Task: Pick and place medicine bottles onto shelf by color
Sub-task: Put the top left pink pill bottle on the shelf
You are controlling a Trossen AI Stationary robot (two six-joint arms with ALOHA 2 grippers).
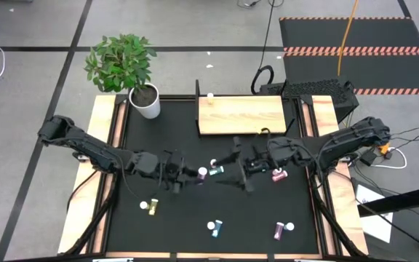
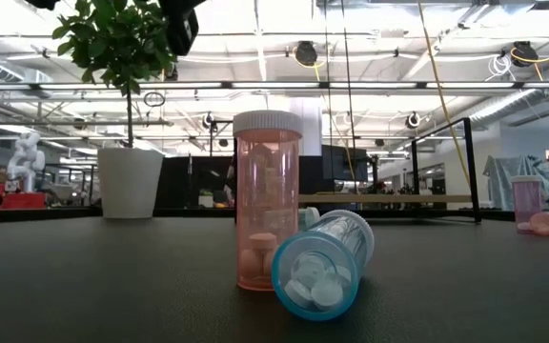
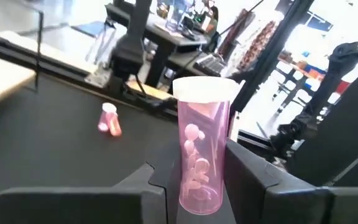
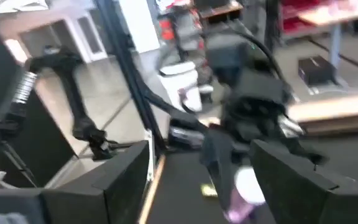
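Note:
My left gripper (image 1: pixel 189 175) is over the mat's middle, shut on a pink bottle (image 3: pixel 199 143) with a white cap (image 1: pixel 203 173). My right gripper (image 1: pixel 233 169) faces it from the table's right, open, with nothing between its fingers (image 4: pixel 129 174). A teal bottle (image 1: pixel 215 169) shows between the two grippers in the high view. Pink bottles (image 1: pixel 278 175) lie on the mat under the right arm. A yellow bottle (image 1: pixel 151 207), a teal one (image 1: pixel 215 228) and a magenta one (image 1: pixel 283 230) lie on the mat near the front edge. The light-wood shelf (image 1: pixel 242 114) lies at the back. My left gripper pinches the pink bottle's lower body (image 3: pixel 197 190) between its two fingers (image 3: pixel 157 183), coming level from the table's left. The capped end (image 3: pixel 205 88) stands free beyond the fingers, toward the right gripper. The bottle is lifted clear of the mat.
A white pot with a green plant (image 1: pixel 145 100) stands at the back left, beside the shelf. In the low view a pink bottle (image 2: pixel 267 200) stands upright with a teal one (image 2: pixel 322 262) lying against it. Wooden rails border the black mat (image 1: pixel 180 225).

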